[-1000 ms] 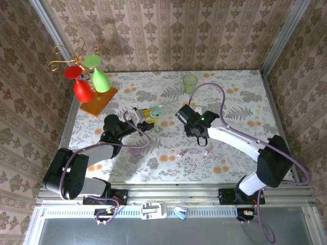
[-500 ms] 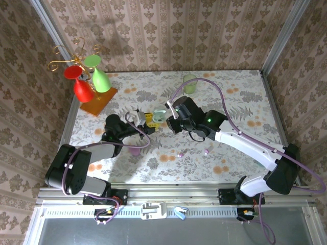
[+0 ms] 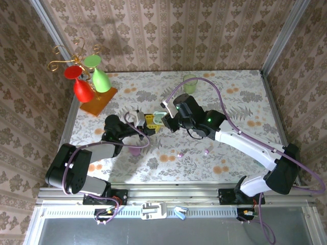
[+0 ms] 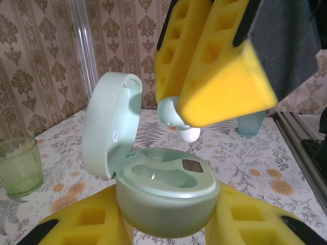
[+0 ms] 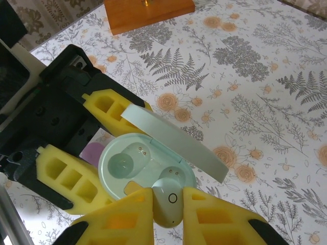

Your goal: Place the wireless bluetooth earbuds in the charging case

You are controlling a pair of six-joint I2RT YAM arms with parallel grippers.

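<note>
Left fingers (image 4: pixel 82 224) were clamped on either side of the charging case (image 4: pixel 163 196) – a mint-green oval held upright off the table (image 3: pixel 240 102), its lid (image 4: pixel 110 127) swung fully back and standing on edge. Right fingers (image 5: pixel 219 219) were pinched nearly together on a mint-green earbud (image 5: pixel 168 200), which sat between the two yellow foam pads with its pale tip pointing down. In the left wrist view the tip hung just above the case's open tray, a thin strip of table showing between them, so they were not touching. From the right wrist view the bud sat over the near rim, beside one of the two wells; whether the other well was filled I could not tell. Two tiny pink buds (image 3: pixel 180 154) (image 3: pixel 206 151) lay loose on the table, near the right arm and well apart from the held case. A pinkish-purple oval case (image 3: pixel 134 151) rested beneath the left arm – closed, on the floral cloth.
</note>
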